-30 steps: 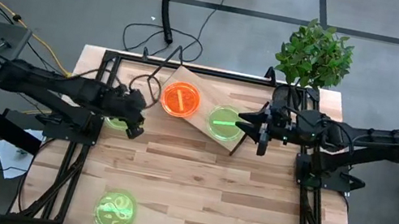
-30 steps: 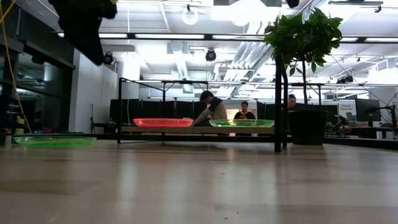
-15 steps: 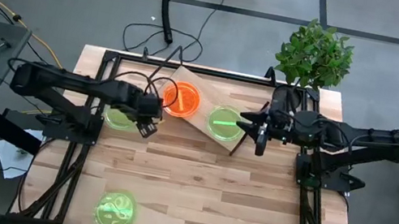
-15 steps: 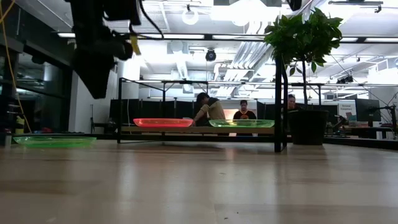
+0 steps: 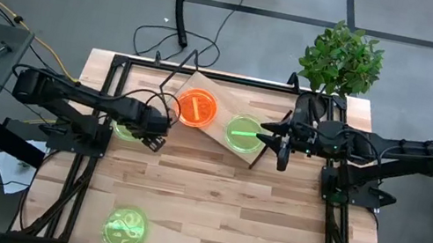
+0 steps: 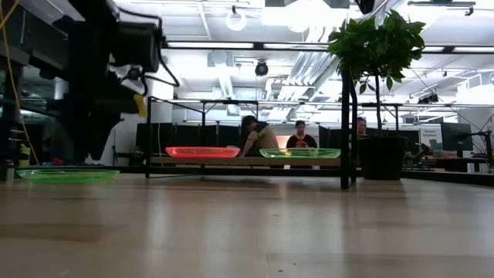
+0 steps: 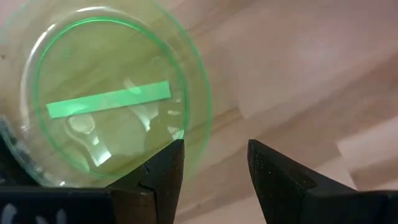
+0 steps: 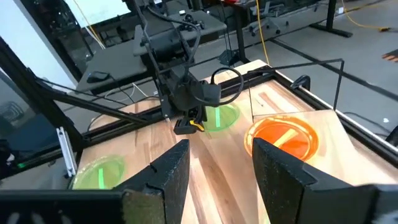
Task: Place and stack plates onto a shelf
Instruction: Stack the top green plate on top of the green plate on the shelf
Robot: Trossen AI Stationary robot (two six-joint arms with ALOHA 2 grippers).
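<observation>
Two plates rest flat on the wooden shelf [image 5: 214, 132]: an orange plate [image 5: 197, 107] and a green plate [image 5: 243, 132]. A second green plate [image 5: 127, 129] with a line mark lies on the table left of the shelf. A third green plate [image 5: 124, 228] sits near the table's near edge. My left gripper [image 7: 214, 165] is open and low over the right rim [image 7: 200, 134] of the line-marked green plate [image 7: 106, 102]. One finger is over that rim and the other over bare wood. My right gripper [image 5: 273, 137] is open and hovers beside the shelf's right end.
A potted plant [image 5: 342, 59] stands at the table's far right corner, behind the shelf. Dark frame bars [image 5: 83, 169] run along both table sides. Cables [image 5: 166, 50] lie beyond the far edge. People sit in the room behind [image 6: 262, 139]. Bare tabletop [image 5: 229, 204] spans the middle.
My left gripper has swung a little toward the shelf and come down toward the table. It now sits low at the right rim of the line-marked green plate, which had been under the arm. The plates have not moved, and the right arm has kept still.
</observation>
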